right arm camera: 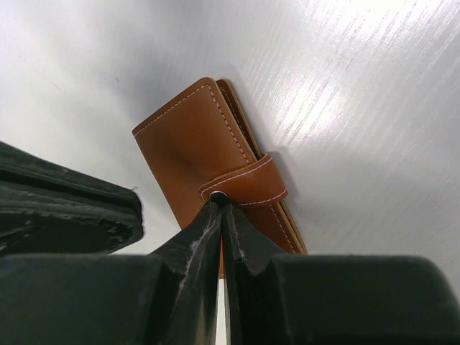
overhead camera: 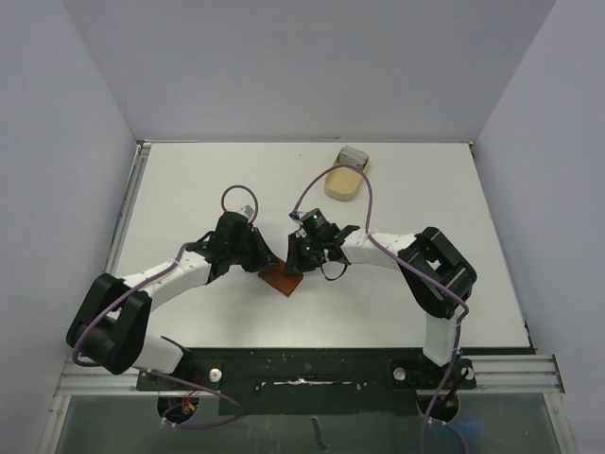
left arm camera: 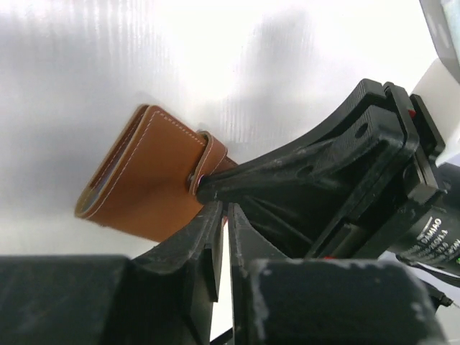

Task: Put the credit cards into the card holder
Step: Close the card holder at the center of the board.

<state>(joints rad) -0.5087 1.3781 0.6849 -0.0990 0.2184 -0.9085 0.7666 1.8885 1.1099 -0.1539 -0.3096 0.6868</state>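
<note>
1. The card holder (right arm camera: 201, 151) is laid flat on the table (overhead camera: 189, 189), near the front and between the two arms. It is closed, and a strap (right arm camera: 248, 183) is wrapped over its edge.
2. The right gripper (right arm camera: 221, 205) is closed tight. Its tips are pressed against the strap, right at the little snap (right arm camera: 215, 195). It is likely put there so the strap can be popped open. Whether the strap is really pinched cannot be told.
3. The left gripper (left arm camera: 221, 230) is still moving, above and just short of one edge of the card holder, just beside the right one. Its fingers are almost together, with only a thin gap seen. The edge is not gripped. It is likely being brought there so the card holder is not dragged along when the strap is pulled.
4. The credit cards (overhead camera: 353, 153) are seen at the far end of the tan tray (overhead camera: 342, 184), well apart from the card holder. None is held.
5. The opening step is judged to be in hand. No card can be slid in until the strap is undone.
6. With a hard pull, the card holder could be flipped or slid away.
</note>
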